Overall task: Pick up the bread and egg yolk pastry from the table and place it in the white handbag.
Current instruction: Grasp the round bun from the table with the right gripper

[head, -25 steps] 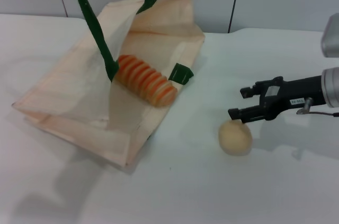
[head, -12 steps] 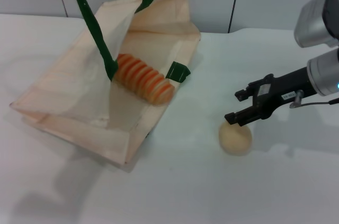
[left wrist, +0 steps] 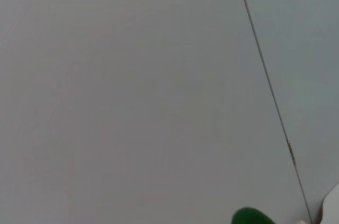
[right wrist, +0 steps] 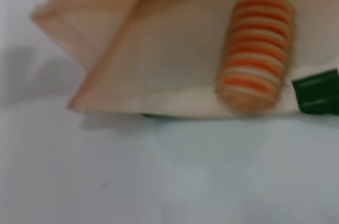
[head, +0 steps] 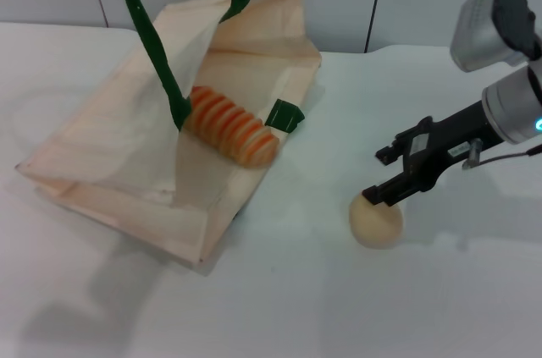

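The white handbag (head: 110,155) lies on the table (head: 339,307) at the left, its mouth held open by its dark green handles (head: 152,45), which run up out of the head view. The striped orange and cream bread (head: 233,127) lies inside the bag's mouth; it also shows in the right wrist view (right wrist: 255,49) on the bag's inner wall (right wrist: 175,49). The round beige egg yolk pastry (head: 378,223) sits on the table at the right. My right gripper (head: 377,176) is open, tilted down just over the pastry's far side, its lower fingertip at the pastry's top. My left gripper is out of view.
A grey panelled wall stands behind the table. A green bit of handle (left wrist: 251,216) shows at the edge of the left wrist view. Bare tabletop lies between the bag and the pastry and in front of both.
My right arm has lifted at the wrist and tilted the gripper downward, bringing its lower fingertip onto the pastry's top. The bag shifted slightly left. The pastry has not moved.
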You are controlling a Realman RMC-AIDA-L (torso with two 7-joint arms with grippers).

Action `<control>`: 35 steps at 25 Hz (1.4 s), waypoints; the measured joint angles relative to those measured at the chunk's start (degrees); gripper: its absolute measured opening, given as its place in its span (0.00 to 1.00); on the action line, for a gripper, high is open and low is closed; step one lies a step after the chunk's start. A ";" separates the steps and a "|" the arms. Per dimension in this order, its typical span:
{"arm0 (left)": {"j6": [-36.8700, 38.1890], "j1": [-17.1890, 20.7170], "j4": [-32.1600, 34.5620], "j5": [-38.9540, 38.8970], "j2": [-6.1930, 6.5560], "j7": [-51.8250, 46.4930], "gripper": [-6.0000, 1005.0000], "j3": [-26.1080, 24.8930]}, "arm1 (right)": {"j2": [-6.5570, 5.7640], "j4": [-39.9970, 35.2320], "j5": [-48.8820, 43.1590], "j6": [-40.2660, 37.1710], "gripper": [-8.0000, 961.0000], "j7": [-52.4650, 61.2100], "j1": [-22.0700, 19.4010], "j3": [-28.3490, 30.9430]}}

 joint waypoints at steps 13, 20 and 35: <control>0.07 -0.29 -0.40 0.00 -0.01 0.00 0.13 -0.02 | 9.63 -26.29 -43.04 -9.07 0.84 15.29 -7.62 25.18; 0.07 -0.76 -1.44 0.00 -0.10 0.00 0.13 -0.01 | 12.03 -34.54 -48.96 -16.91 0.84 16.45 -10.69 32.91; 0.06 -0.89 -1.71 0.00 -0.09 0.00 0.13 -0.10 | 12.35 -35.94 -49.28 -23.04 0.84 19.40 -11.36 32.30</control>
